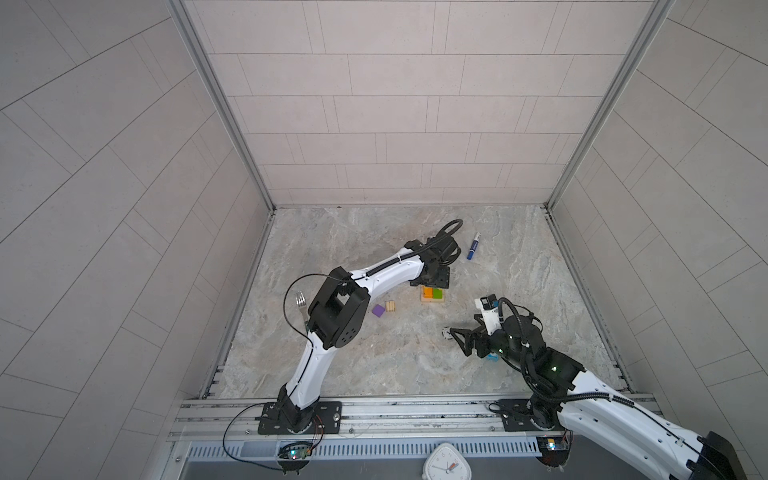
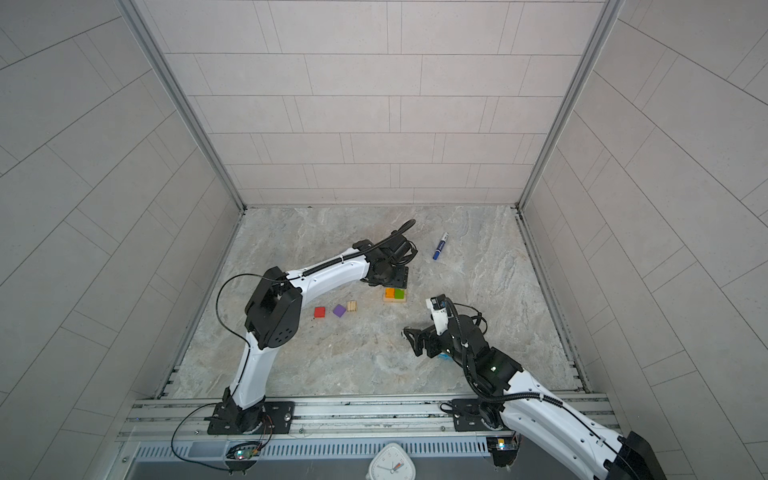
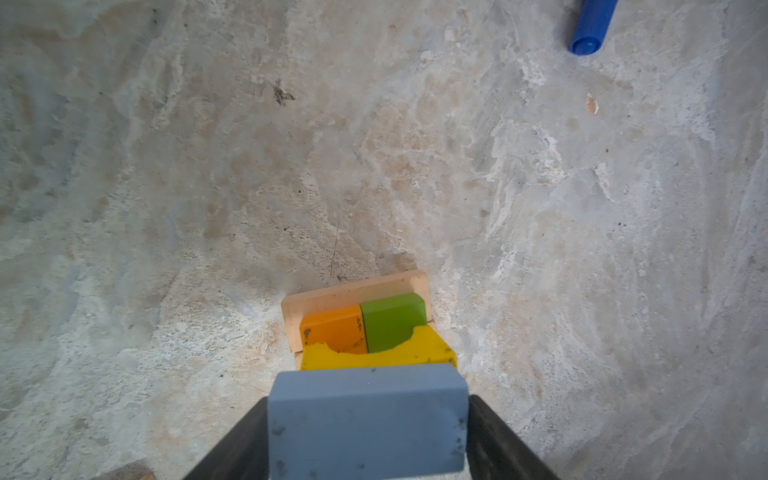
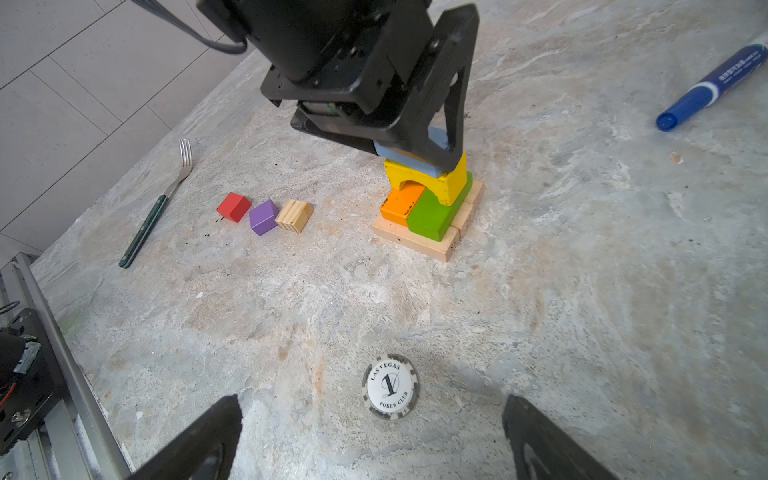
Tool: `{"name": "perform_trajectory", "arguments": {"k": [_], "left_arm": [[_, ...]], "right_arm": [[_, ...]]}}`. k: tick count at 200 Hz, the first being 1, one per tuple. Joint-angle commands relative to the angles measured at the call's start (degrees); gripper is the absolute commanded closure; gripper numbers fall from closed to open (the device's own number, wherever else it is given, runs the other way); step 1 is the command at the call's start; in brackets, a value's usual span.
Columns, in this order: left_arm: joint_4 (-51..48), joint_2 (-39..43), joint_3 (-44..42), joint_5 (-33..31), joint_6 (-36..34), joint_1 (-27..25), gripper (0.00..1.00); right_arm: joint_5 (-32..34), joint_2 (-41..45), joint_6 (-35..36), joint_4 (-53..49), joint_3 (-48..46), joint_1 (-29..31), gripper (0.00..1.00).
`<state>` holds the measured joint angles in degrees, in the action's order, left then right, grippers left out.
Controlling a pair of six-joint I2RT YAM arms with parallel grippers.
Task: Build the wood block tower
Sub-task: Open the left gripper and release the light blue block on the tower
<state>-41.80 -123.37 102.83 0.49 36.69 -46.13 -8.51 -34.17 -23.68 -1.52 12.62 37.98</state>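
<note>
Blue block sits flat across the yellow arch to carry the tower higher, my left end effector flanking it, clamped or loosened I cannot tell.

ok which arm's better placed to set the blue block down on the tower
Left. The left gripper has the blue block between its fingers, right over the yellow arch of the tower. The right gripper hangs open and empty by the poker chip, apart from it.
</note>
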Motion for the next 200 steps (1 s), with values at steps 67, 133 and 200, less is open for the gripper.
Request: {"name": "perform_trajectory", "arguments": {"k": [67,133,200], "left_arm": [[-1.26,2.25,0.23,0.29,0.4,-0.07,0.21],[-1.88,3.23,-0.18,0.39,-0.08,-0.58,0.21],[-2.23,3.05,-0.08,0.47,-0.14,-0.76,0.21]], "right_arm": [[0.74,-0.11,-0.33,0.5,-0.6,0.27,0.0],[0.72,-0.19,-0.31,0.55,-0.66,0.26,0.01],[0.73,-0.19,-0.31,0.41,-0.62,0.26,0.0]]}}
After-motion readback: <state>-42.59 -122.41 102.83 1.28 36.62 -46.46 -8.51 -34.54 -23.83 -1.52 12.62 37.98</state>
